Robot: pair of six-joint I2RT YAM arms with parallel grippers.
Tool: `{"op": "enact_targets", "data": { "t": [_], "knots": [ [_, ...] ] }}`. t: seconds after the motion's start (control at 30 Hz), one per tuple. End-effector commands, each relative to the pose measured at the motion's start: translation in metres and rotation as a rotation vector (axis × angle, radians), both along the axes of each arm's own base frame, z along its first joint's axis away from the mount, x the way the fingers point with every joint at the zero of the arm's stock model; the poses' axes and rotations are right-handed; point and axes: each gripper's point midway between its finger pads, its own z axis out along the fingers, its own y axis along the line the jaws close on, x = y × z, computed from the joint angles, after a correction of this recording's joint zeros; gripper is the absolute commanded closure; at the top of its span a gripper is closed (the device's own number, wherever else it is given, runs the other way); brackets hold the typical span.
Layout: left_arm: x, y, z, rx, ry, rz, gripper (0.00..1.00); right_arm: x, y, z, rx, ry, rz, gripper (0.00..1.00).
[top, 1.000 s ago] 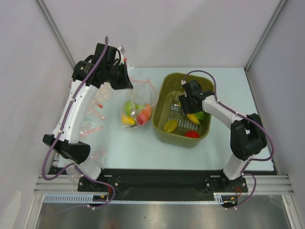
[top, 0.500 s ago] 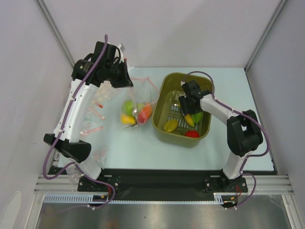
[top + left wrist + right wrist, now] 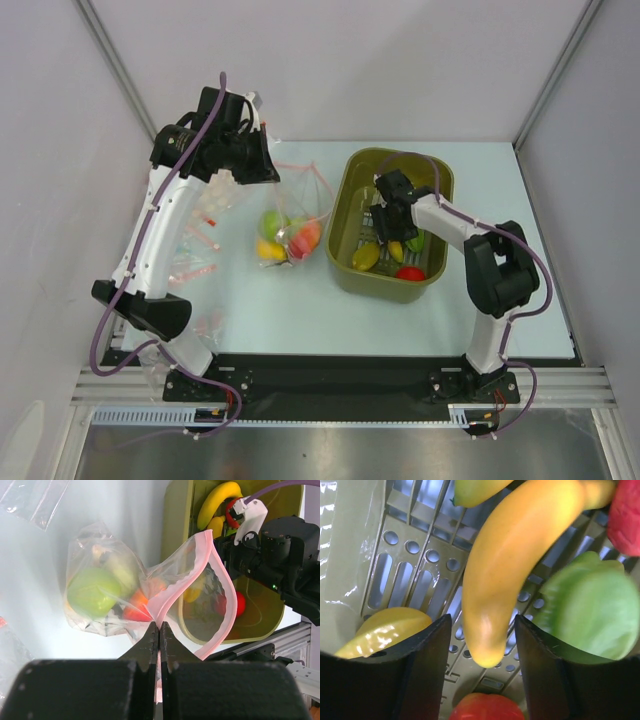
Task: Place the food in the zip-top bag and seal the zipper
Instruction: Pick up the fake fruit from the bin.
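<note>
Tub turned slightly since earlier; right gripper shifted leftward inside. Jaws apart, straddling a banana on the tub floor; should close near the fruit's end. Bag: beside tub, partly filled. Left gripper: pinched shut on zipper, mouth held open.

The zip-top bag is see-through with a pink zipper strip, green apple and something orange-red showing through it. The tub is olive green with a slotted floor — banana yellow-orange, lemon yellow, tomato red. The worktop is pale bluish white, and my arms are white with black joints and purple cables.
</note>
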Motion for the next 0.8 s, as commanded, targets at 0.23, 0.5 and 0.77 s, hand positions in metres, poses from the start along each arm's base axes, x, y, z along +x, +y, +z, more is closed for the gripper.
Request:
{"op": "enact_targets", "data": {
  "t": [0.23, 0.5, 0.77],
  "knots": [
    [0.005, -0.007, 0.026, -0.052, -0.086, -0.021, 1.0, 0.005, -0.005, 0.007, -0.038, -0.022, -0.016, 0.42],
    [0.004, -0.006, 0.023, -0.046, -0.08, -0.022, 1.0, 0.014, 0.007, 0.005, -0.008, -0.005, -0.024, 0.63],
    [0.001, -0.005, 0.019, -0.037, -0.069, -0.026, 1.0, 0.029, 0.051, 0.137, 0.334, -0.33, 0.083, 0.7]
  ]
}}
